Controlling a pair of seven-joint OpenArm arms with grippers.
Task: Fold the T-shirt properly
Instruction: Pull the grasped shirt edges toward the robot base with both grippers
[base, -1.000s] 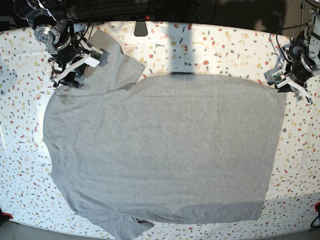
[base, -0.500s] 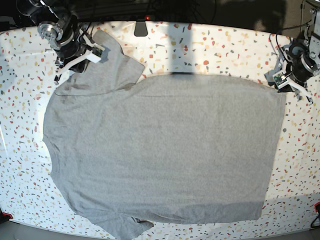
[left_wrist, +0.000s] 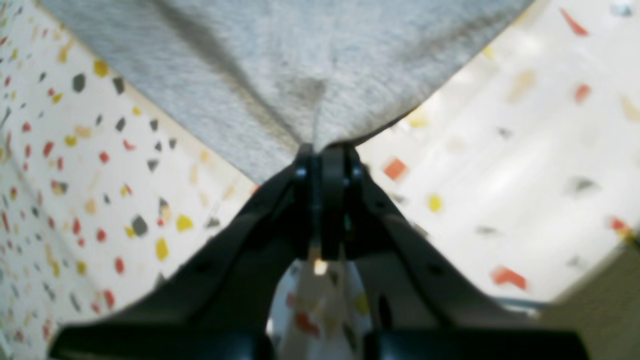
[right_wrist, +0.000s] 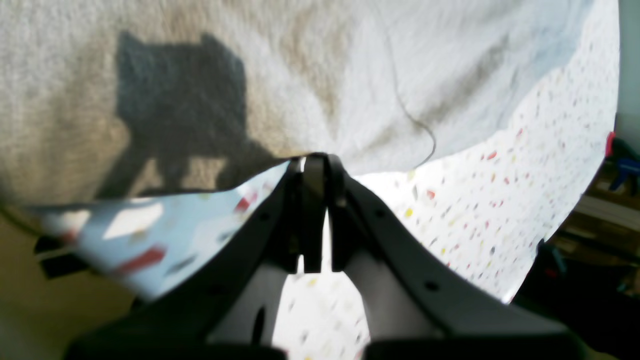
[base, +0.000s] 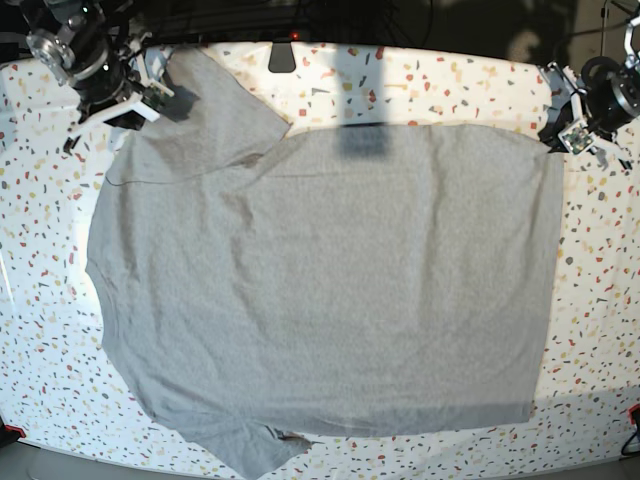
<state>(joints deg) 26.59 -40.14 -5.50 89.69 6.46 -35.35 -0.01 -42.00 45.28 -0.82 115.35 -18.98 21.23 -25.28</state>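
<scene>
Terrazzo table (base: 420, 80) bare around the cloth. T-shirt (base: 330, 290) spread out (plain side up). Left gripper (left_wrist: 325, 150) pinched tight on its hem corner; right gripper (right_wrist: 315, 160) clamped on the sleeve edge, far corner.

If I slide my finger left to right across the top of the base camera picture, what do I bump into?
Right gripper, pinching the T-shirt at a far corner → the shirt's sleeve → the shirt's wide body → left gripper, pinching the other far corner, both corners held up above the speckled table.
</scene>
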